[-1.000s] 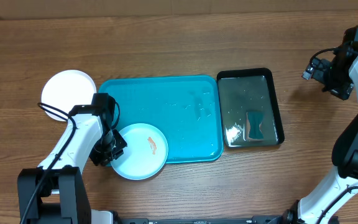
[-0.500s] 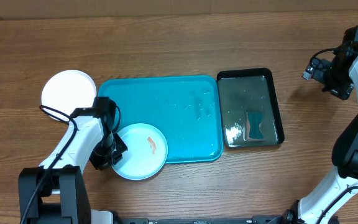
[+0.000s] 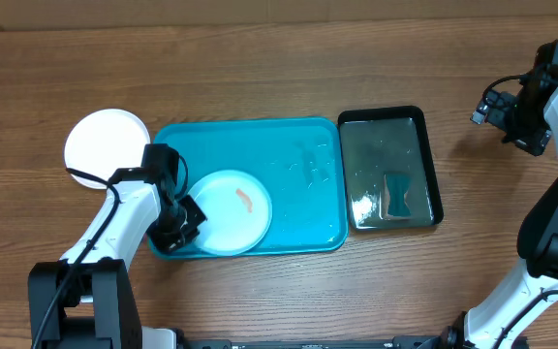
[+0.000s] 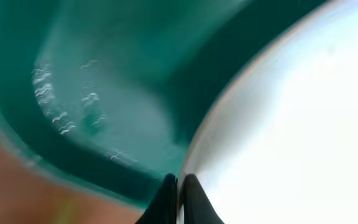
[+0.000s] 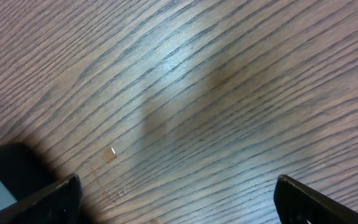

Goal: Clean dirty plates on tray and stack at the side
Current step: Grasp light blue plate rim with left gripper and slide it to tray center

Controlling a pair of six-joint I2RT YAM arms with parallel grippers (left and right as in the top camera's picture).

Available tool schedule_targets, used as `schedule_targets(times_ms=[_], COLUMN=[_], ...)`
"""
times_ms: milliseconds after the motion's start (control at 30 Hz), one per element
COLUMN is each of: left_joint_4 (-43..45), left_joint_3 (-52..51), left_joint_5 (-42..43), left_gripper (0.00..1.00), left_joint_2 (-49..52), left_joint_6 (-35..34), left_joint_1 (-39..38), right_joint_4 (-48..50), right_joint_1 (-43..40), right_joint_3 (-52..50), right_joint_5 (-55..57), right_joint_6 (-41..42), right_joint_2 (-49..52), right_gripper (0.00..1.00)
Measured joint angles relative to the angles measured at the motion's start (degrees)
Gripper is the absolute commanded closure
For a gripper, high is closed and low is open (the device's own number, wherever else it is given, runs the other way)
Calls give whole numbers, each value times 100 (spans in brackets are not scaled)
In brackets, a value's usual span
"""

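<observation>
The teal tray (image 3: 289, 155) lies mid-table. A light blue plate (image 3: 223, 221) with an orange-red smear (image 3: 244, 200) lies in the tray's front-left part. My left gripper (image 3: 186, 217) is shut on that plate's left rim; in the left wrist view the fingers (image 4: 179, 198) pinch the pale rim (image 4: 291, 137) over the tray's corner (image 4: 98, 106). A white plate (image 3: 107, 145) lies on the table left of the tray. The lime green plate is out of view. My right gripper (image 3: 511, 116) hangs open over bare wood (image 5: 179, 199) at the far right.
A black rectangular basin (image 3: 432, 165) with water stands right of the tray, with a teal sponge (image 3: 395, 195) in it. Small drops mark the wood under the right gripper (image 5: 109, 153).
My left gripper has moved right and a little away from me with the plate, bringing it from overhanging the tray's front-left edge to inside the tray. The right arm has not moved.
</observation>
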Motion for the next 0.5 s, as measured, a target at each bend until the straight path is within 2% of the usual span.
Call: schedule_targets(times_ms=[167,500], left_joint_4=[673,1617], left_joint_3=[-2,-4], left_joint_5=[286,393], left_gripper=[96,94], left_joint_2=[2,2], left_joint_6=[-2,-2], left_joint_1=[-90,-933], right_joint_4=[-2,-2], right_joint_1=[0,0], right_joint_3=[0,0], right_joint_5=[0,0], right_joint_6=[0,2], right_joint_2=[0,0], right_gripper=[0,0])
